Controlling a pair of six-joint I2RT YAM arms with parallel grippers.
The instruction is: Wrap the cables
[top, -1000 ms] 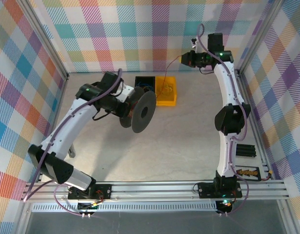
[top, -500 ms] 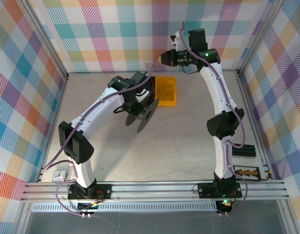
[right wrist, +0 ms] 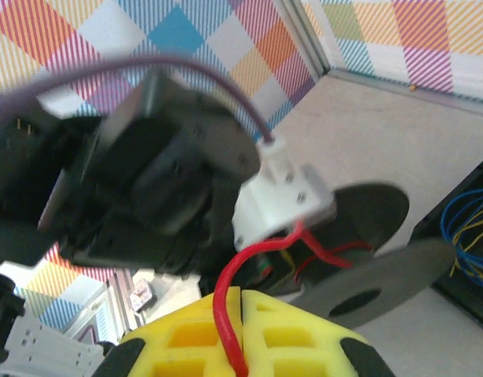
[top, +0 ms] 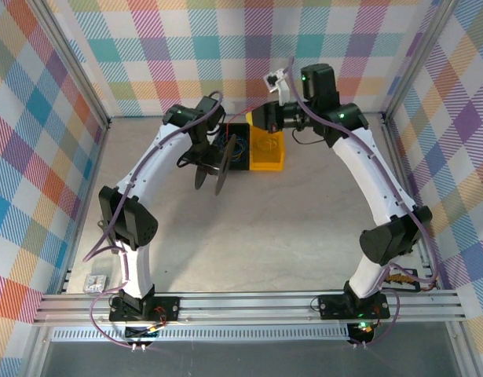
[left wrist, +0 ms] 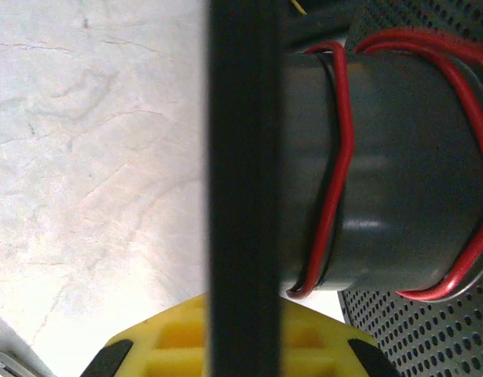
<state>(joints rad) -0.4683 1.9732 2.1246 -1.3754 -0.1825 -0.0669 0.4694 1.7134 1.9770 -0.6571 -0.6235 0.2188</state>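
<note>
**A:** What is changing right now?

**B:** Both arms are closing in on each other. The left gripper [left wrist: 239, 349] is nudging the spool [top: 215, 166] a little toward the back, just beside the black bin [top: 239, 161]. The right gripper [right wrist: 239, 339] is swinging in from the far right corner and is now hanging over the yellow bin [top: 271, 162].

**A:** Are they holding anything?

**B:** The left one is clamping the spool's rim. The right one is pinching the red cable [right wrist: 224, 302] between its yellow fingers [right wrist: 178, 339].

**A:** So where is the cable going?

**B:** It is running from those fingers to the spool, where a few red turns are sitting on the drum [left wrist: 398, 181]. I'd judge that the winding is progressing. The blue and yellow wires [right wrist: 467, 236] are waiting in the black bin.
</note>
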